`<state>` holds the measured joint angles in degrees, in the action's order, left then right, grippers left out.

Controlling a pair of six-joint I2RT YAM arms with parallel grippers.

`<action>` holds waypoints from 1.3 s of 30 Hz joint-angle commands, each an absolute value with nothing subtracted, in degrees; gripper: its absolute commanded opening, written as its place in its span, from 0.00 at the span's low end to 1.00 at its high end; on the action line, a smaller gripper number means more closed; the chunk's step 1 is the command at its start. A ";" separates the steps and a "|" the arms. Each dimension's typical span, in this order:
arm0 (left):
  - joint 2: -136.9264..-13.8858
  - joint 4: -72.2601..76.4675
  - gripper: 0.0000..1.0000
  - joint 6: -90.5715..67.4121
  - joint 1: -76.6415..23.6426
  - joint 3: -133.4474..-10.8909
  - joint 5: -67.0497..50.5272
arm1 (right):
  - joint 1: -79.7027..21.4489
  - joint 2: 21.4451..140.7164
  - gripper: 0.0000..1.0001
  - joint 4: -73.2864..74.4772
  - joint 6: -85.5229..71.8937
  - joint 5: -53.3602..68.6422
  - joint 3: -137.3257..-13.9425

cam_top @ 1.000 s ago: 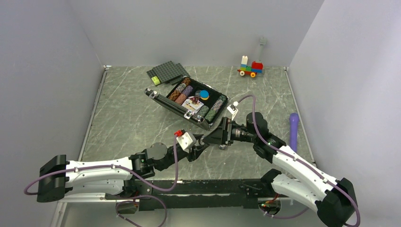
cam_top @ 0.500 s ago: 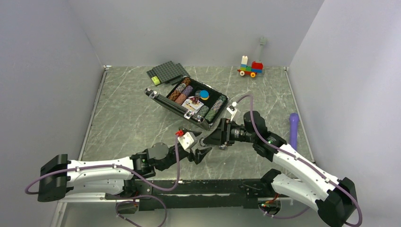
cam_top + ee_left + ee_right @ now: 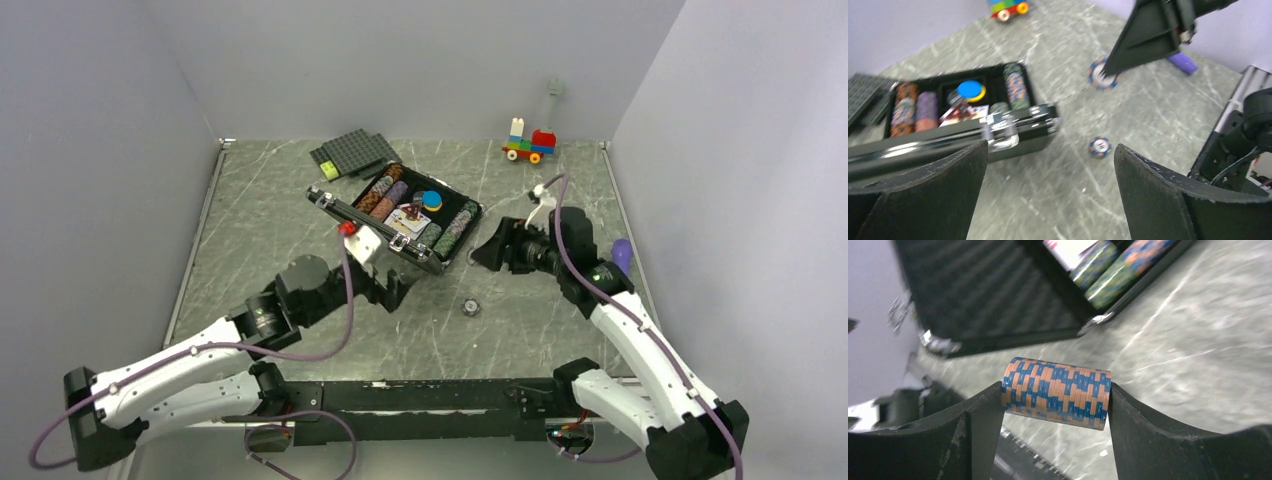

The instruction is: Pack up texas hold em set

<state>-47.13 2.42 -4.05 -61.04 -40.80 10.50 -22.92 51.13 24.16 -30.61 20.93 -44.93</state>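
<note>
Grey marbled tabletop [image 3: 270,250], plain walls on three sides. Briefcase [image 3: 1023,137] sits open at far centre with its lid up on the near-left side, so the tray is reachable from above and from the right. Chip rows [image 3: 383,195] fill the outer slots, with the cards [image 3: 408,215] and blue disc [image 3: 432,200] between them.

Right gripper [image 3: 1055,395] is partly open and clamped end-to-end on a blue-and-orange chip roll [image 3: 1055,392]. The roll is held tilted, roughly upright, just right of the case, so it must be turned level to drop lengthwise into a slot.

Left gripper [image 3: 1050,150] is spread wide with nothing in it, just near of the lid and clear of the right arm's path.

One loose chip [image 3: 470,307] lies flat on the table between the arms and needs packing too. Lying flat, it looks awkward to pinch.

Toy car [image 3: 530,145] and baseplates [image 3: 355,152] at the far edge are not part of the set.
</note>
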 commanded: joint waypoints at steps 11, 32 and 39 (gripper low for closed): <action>-39.76 -33.49 0.99 -2.73 -30.24 -50.49 -3.23 | -16.07 80.17 0.00 8.80 -0.70 16.42 -64.14; -35.10 -26.04 1.00 -3.14 -20.55 -42.07 7.40 | -20.46 120.54 0.01 27.95 22.61 21.17 -98.05; -35.09 -26.06 1.00 -3.18 -20.20 -41.92 7.65 | -22.52 123.93 0.19 29.92 22.82 19.67 -99.67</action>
